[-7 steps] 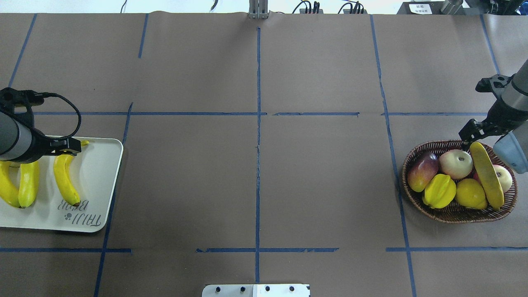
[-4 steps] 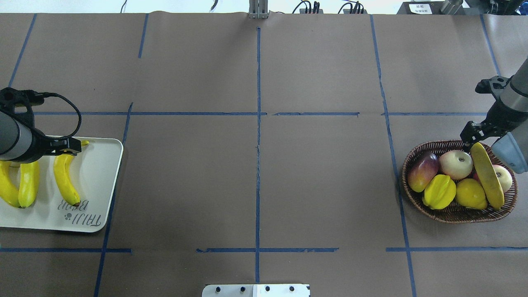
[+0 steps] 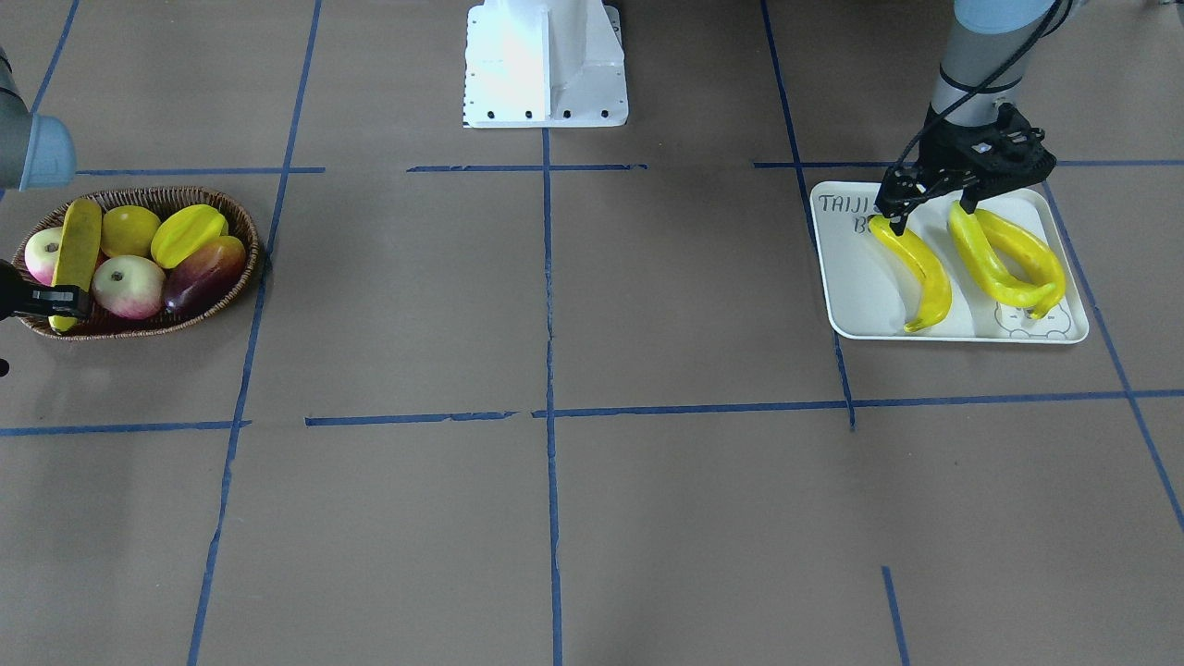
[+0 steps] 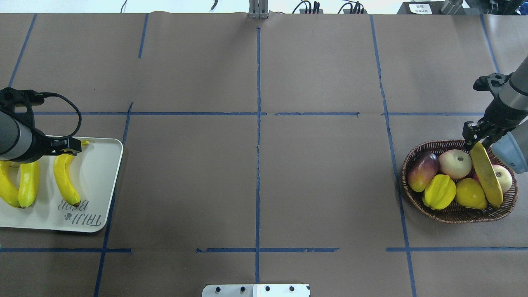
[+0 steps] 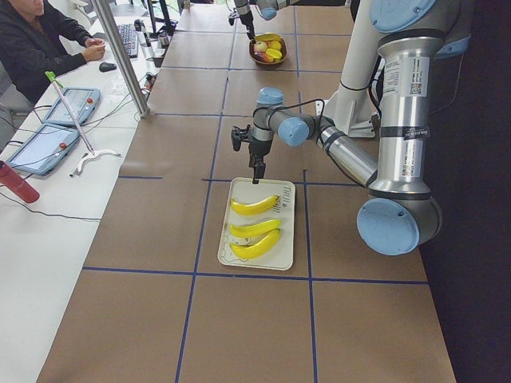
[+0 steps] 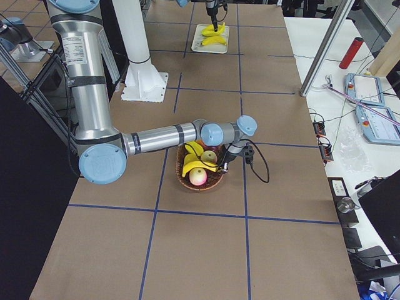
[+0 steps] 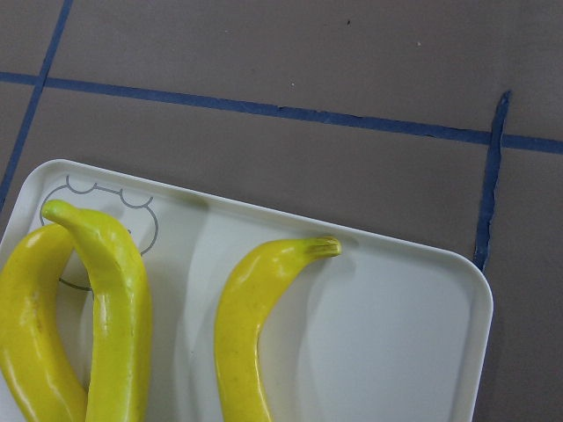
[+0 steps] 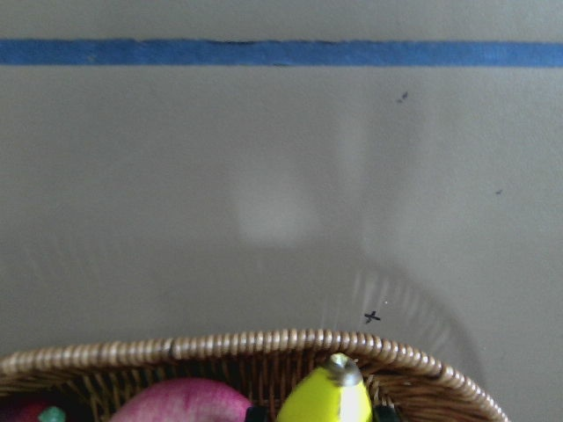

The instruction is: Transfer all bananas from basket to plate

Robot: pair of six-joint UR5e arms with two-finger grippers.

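Observation:
Three yellow bananas (image 4: 66,177) lie on the off-white plate (image 4: 99,173), which also shows in the front view (image 3: 860,296). My left gripper (image 4: 66,147) hovers open and empty over the stem end of the banana nearest the plate's inner edge (image 3: 916,268). A fourth banana (image 4: 486,175) lies slanted across the fruit in the brown wicker basket (image 4: 453,214). My right gripper (image 4: 475,139) is at the basket's far rim. Its fingers close on that banana's far tip, seen in the right wrist view (image 8: 330,400).
The basket also holds a red-purple mango (image 4: 423,171), two apples (image 4: 455,163), a starfruit (image 4: 440,191) and a round yellow fruit (image 4: 470,193). The robot base (image 3: 546,65) stands at mid table. An operator with tablets sits beyond the far edge (image 5: 40,40).
My right gripper has shifted slightly left at the basket's rim, and the banana's tip has moved a little with it. The left arm has barely moved.

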